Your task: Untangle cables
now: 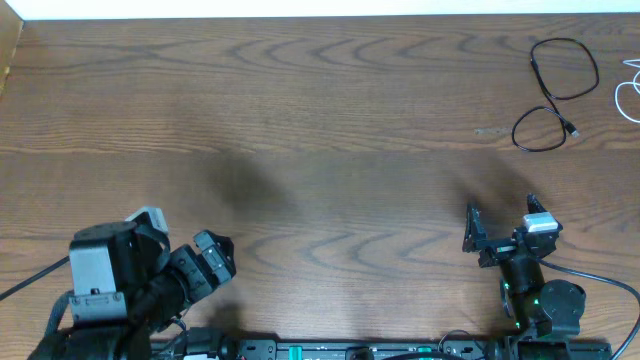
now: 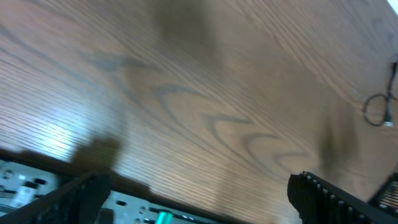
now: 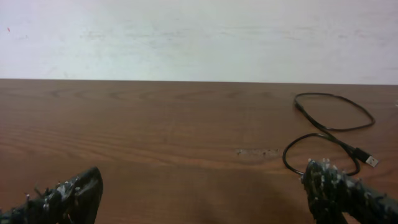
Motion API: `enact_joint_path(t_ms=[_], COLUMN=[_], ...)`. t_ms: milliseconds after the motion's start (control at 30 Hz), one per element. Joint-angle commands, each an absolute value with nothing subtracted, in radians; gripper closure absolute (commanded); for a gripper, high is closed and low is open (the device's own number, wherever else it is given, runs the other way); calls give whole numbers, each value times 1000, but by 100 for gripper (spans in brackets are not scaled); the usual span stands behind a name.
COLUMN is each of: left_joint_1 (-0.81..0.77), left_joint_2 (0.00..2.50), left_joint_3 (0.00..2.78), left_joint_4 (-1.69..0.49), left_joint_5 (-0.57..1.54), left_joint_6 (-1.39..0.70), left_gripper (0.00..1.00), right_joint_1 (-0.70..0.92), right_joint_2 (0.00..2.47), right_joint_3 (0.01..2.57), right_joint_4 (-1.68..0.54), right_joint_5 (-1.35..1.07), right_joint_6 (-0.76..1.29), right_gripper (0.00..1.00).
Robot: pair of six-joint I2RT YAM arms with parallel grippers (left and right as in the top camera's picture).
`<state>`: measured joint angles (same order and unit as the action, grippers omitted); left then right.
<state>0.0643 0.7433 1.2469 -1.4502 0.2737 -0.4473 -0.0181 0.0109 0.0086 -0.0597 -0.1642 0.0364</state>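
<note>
The black cable (image 1: 557,93) lies alone in two loose loops at the table's far right, its plug end pointing right; it also shows in the right wrist view (image 3: 328,132) and blurred at the edge of the left wrist view (image 2: 379,107). The white cable (image 1: 630,92) lies apart from it at the right edge, mostly cut off. My right gripper (image 1: 500,222) is open and empty near the front edge, well short of the black cable. My left gripper (image 1: 205,262) is open and empty at the front left, far from both cables.
The wooden table (image 1: 300,130) spreads across the view, with a pale wall beyond its far edge (image 3: 186,37). A small pale scuff (image 1: 490,131) marks the wood left of the black cable. The arm bases and a rail (image 1: 350,350) run along the front edge.
</note>
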Motion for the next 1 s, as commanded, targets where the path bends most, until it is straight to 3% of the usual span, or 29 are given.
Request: enact_joint_path(t_ms=[0,200,433,967], left_joint_1=[4,-47,-46,10], left_joint_2=[675,509,385,84], left_joint_3=[1243,1100,851,289], left_joint_4=[-1415,-1135,-863,-282], left_joint_5=[183,322,334,333], left_joint_6=[-402,-71,81,178], left_gripper=[4,4,4,4], right_joint_1=[-7,-7,-7,-7], right_joint_2=[5,5,5,5], right_joint_3=[6,6,6,6], right_joint_4=[-64,-64,-64,-64], right_joint_5=[-157,-157,-157,-157], right_joint_6=[21,20,21,20], right_gripper=[1,1,1,1])
